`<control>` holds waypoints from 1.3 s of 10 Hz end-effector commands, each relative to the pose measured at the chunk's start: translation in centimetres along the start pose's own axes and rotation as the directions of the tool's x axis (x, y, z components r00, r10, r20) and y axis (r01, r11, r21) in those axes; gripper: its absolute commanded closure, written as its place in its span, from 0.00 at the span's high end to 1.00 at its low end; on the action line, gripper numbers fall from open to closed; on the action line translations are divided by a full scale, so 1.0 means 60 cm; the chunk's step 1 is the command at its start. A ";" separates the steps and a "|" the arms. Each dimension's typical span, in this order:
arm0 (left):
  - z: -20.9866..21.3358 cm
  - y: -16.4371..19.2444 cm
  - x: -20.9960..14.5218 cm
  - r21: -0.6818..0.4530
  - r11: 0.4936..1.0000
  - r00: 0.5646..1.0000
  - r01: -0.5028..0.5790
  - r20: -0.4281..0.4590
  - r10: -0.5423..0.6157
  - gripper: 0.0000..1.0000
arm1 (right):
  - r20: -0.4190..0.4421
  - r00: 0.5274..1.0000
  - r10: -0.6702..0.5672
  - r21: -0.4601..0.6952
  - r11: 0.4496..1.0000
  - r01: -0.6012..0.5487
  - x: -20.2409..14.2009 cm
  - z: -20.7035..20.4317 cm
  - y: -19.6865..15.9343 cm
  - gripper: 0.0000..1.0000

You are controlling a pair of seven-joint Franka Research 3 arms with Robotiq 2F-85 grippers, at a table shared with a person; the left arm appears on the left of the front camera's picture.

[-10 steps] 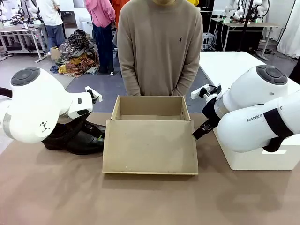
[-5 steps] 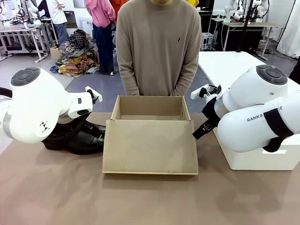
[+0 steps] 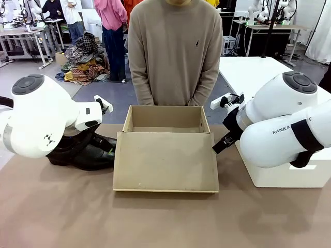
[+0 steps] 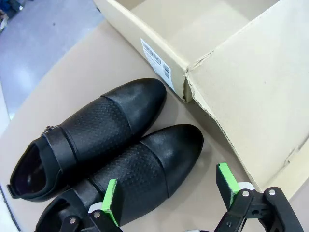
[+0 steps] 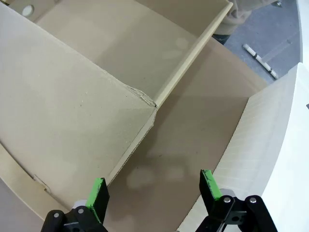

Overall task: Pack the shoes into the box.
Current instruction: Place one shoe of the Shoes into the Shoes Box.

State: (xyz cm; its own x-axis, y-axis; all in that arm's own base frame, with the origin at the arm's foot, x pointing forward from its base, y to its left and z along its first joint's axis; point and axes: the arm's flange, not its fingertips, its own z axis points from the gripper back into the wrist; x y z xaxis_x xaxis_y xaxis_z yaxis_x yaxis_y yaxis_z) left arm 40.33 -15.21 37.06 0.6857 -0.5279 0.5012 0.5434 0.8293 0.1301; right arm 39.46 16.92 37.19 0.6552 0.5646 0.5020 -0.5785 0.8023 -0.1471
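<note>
Left wrist view showed my left gripper (image 4: 169,189) spread apart above the shoes (image 4: 104,128), lying on the counter (image 4: 82,77) beside the open box (image 4: 203,29). Glossy leather seemed slippery yet stiff; I judged the heel collar the best hold.

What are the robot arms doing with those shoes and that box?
Two black shoes lie side by side on the table, left of the open box. Neither is packed yet. The left gripper hovers open just over them, holding nothing. The right gripper is open too, at the box's other side, next to a white box. A person stands at the far side, touching none of it.
</note>
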 end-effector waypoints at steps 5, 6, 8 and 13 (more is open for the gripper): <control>0.081 0.009 0.033 0.029 0.999 0.999 0.032 0.013 -0.032 1.00 | -0.014 1.000 0.001 0.072 0.997 0.000 0.040 0.072 -0.021 1.00; 0.100 0.013 0.040 0.032 0.999 0.999 0.040 0.007 -0.040 1.00 | -0.016 1.000 0.007 0.071 0.997 -0.006 0.049 0.092 -0.025 1.00; 0.139 0.014 0.054 0.020 0.998 0.998 0.067 -0.020 -0.067 1.00 | -0.009 1.000 0.023 0.072 0.997 -0.023 0.066 0.134 -0.034 1.00; 0.212 0.008 0.076 0.039 0.992 0.992 0.119 -0.038 -0.117 1.00 | 0.010 0.999 0.053 0.099 0.994 -0.053 0.080 0.196 -0.037 1.00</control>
State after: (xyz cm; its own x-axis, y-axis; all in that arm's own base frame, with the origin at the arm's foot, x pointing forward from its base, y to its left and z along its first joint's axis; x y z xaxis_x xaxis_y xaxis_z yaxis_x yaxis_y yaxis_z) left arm 37.67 -15.31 50.01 0.6423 -0.6064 0.4687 0.6009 0.7781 0.1831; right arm 37.96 16.27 49.82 0.6351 0.5873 0.5017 -0.6223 0.7738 -0.1180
